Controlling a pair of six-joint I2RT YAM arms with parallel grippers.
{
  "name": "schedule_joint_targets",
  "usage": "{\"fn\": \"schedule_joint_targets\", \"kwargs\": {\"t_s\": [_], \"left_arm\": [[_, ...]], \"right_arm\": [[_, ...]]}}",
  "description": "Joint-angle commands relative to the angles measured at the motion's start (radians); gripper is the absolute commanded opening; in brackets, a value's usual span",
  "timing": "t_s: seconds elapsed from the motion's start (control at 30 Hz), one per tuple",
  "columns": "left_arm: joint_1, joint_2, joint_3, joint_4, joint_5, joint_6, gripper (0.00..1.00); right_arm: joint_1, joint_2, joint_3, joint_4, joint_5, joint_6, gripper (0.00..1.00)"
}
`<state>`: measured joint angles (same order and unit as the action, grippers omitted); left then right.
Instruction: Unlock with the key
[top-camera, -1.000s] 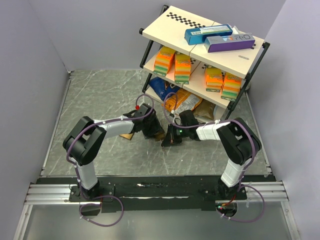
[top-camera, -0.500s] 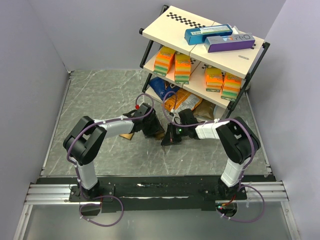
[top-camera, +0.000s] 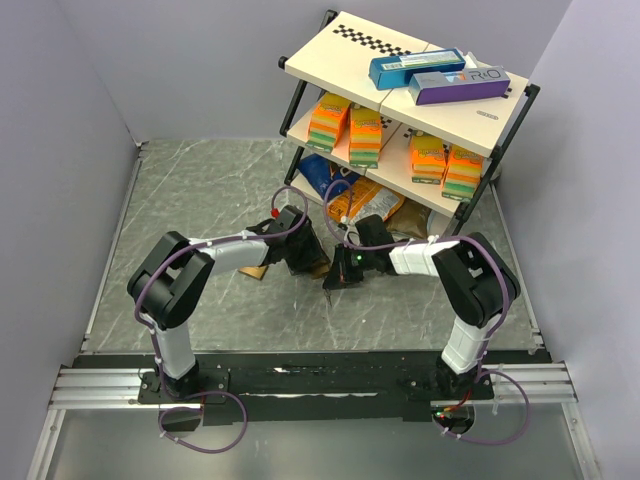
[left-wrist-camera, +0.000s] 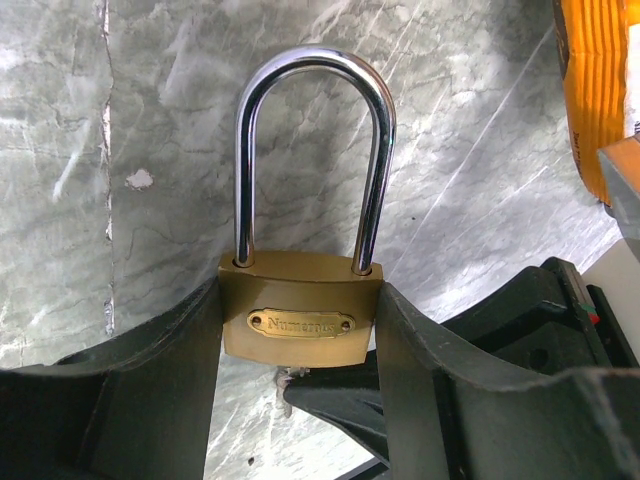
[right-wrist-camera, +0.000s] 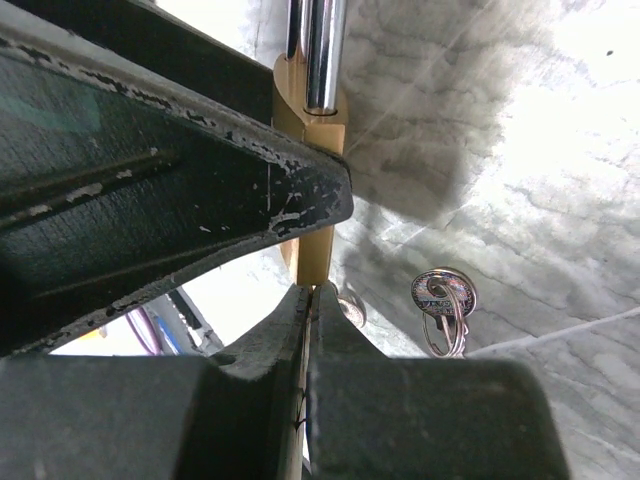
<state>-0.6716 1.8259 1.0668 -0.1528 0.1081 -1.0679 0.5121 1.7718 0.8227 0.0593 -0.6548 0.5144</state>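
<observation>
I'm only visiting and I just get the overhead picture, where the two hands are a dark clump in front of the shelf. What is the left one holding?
Observer: The left hand grips a brass padlock by its two sides.
Visitor: Is it locked?
Observer: It looks so: both legs of the silver loop sit down in the brass body.
Visitor: And the right hand?
Observer: The right hand is pinched shut right at the padlock's underside, with a key ring close beside it. I can't see whether a key is pinched in it.
</observation>
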Motion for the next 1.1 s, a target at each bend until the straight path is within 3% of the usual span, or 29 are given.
{"fn": "schedule_joint_targets", "kwargs": {"t_s": [0.0, 0.6, 1.07], "left_arm": [[-0.017, 0.055, -0.03, -0.099, 0.033, 0.003, 0.01], [-0.028, 0.085, -0.039, -0.073, 0.11, 0.02, 0.01], [-0.071, 0.127, -0.002, -0.09, 0.173, 0.054, 0.01]], "right_arm": [[-0.014, 0.015, 0.061, 0.024, 0.112, -0.034, 0.0], [-0.023, 0.0, 0.113, 0.054, 0.119, -0.146, 0.0], [-0.075, -0.014, 0.115, 0.113, 0.096, -0.119, 0.0]]}}
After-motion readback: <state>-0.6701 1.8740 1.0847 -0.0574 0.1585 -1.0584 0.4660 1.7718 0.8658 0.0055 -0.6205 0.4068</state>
